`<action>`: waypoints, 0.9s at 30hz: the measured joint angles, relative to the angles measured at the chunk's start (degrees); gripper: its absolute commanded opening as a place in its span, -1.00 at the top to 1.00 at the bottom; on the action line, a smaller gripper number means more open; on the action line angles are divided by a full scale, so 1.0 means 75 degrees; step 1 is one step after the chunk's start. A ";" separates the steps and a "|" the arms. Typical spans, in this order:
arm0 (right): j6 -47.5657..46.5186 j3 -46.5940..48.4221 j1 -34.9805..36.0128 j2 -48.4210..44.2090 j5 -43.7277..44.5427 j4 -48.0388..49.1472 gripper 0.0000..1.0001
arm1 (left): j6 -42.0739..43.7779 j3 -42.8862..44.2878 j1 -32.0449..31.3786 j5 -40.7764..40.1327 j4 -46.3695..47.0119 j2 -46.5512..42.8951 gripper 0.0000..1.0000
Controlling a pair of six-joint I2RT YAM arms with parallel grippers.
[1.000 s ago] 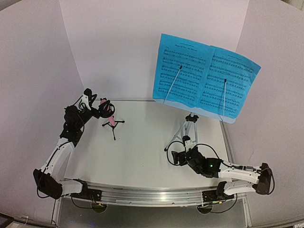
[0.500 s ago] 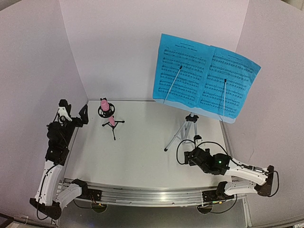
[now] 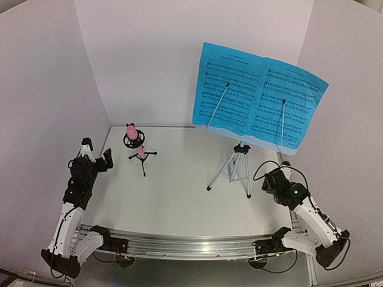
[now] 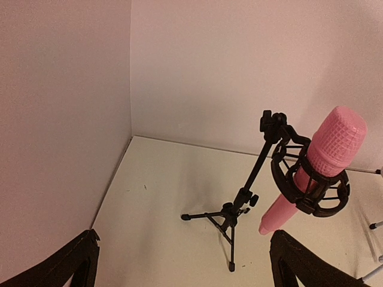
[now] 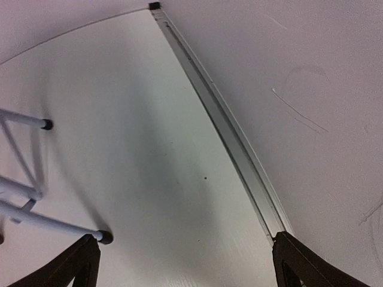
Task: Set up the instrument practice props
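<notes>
Two blue sheet-music pages (image 3: pixel 230 89) are lying side by side on the music stand (image 3: pixel 241 148), each sitting under a thin retaining wire (image 3: pixel 218 104). The stand is standing upright on its silver tripod legs (image 3: pixel 224 171) on the table (image 3: pixel 173 197). Well to the left of the stand, the pink microphone (image 3: pixel 131 133) is sitting tilted in the small black tripod mount (image 3: pixel 142 156), which is standing on its own feet. Judging from this layout, the setup is looking complete or nearly so; nothing I can find is lying loose or waiting to be placed. The left gripper (image 3: pixel 97 153) is hanging released and empty, farther left of the stand than the mount and apart from it. The right gripper (image 5: pixel 190 270) is likewise spreading wide and gripping nothing, just right of the stand's legs and not touching them. Hard to make out: the stand's pale-blue desk (image 3: pixel 290 151) is showing only as a strip below the pages, and the right wrist view is catching only part of the legs. Whether the microphone is seating firmly in the mount, I cannot tell.
</notes>
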 measured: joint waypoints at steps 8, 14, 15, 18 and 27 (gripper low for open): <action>-0.1736 -0.0606 -0.3201 0.0748 -0.2233 0.2055 -0.97 | -0.0077 -0.0189 0.0264 -0.0047 0.0002 -0.0174 -0.99; -0.2874 -0.2188 -0.4166 0.0378 -0.3857 0.5136 -0.97 | 0.0010 -0.1196 0.0626 -0.0263 0.0617 -0.0314 -0.99; -0.3059 -0.2518 -0.4242 0.0172 -0.4044 0.5616 -0.97 | 0.0075 -0.1412 0.0673 -0.0288 0.0767 -0.0194 -0.99; -0.3589 -0.3643 -0.4457 -0.0544 -0.4582 0.7175 -0.97 | 0.0513 -0.2161 0.0789 -0.0276 0.1569 0.0397 -0.99; -0.3870 -0.5441 -0.4513 -0.0811 -0.5558 0.9716 -0.97 | 0.2113 -0.4082 0.0875 0.0742 0.2805 0.0703 -0.99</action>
